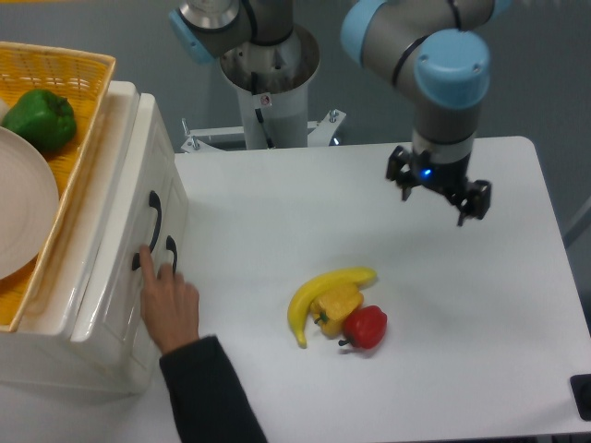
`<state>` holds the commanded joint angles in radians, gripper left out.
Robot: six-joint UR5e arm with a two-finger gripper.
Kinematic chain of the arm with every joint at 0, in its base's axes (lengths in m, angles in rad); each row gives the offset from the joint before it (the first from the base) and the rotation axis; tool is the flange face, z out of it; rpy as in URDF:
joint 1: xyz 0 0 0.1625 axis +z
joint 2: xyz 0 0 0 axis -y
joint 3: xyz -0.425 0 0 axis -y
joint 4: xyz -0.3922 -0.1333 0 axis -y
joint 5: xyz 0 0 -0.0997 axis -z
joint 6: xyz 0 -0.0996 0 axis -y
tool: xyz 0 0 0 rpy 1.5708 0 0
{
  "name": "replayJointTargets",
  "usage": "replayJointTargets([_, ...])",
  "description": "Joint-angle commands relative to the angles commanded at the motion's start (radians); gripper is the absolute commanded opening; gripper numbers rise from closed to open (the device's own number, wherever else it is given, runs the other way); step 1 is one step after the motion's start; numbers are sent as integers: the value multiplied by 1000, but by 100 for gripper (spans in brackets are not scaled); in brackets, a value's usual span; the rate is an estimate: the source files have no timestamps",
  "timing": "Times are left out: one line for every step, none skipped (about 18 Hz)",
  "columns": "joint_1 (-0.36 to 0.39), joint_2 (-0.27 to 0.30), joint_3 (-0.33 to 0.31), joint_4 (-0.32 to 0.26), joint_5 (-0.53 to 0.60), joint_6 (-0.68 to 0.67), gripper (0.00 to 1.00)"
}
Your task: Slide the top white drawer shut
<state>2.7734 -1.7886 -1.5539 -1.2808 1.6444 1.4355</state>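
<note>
Reaching in from the bottom edge, a person's hand (171,305) in a dark sleeve (211,392) rests its fingers against the front of the white cabinet (102,314) at the left, the fingertips just beside the lower black handle (170,255). To the right of the hand, on the white table (462,351), three pieces of fruit lie bunched together: a banana (323,297) curving over a yellow bell pepper (335,306), with a red bell pepper (366,327) touching the yellow one on its right. A small dark object (582,397) shows at the table's lower right edge, too cropped to name.

Farther back, the top white drawer (138,185) sits at the cabinet's upper part, its front carrying a curved black handle (154,215); from this angle I cannot tell how far it stands out. On the cabinet's top a yellow wicker basket (65,78) holds a green bell pepper (41,118) and a white plate (23,208).

Beyond the fruit, the gripper (439,191) hangs above the table, well apart from the cabinet, its fingers spread and holding nothing. The arm's base (268,74) stands at the far edge.
</note>
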Motion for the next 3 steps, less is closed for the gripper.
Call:
replayJointTargets([14,8,0,-6,0,17,100])
replayJointTargets([28,14,-2,-12,0,31,100])
replayJointTargets([31,17,-2,-20,0,34,100])
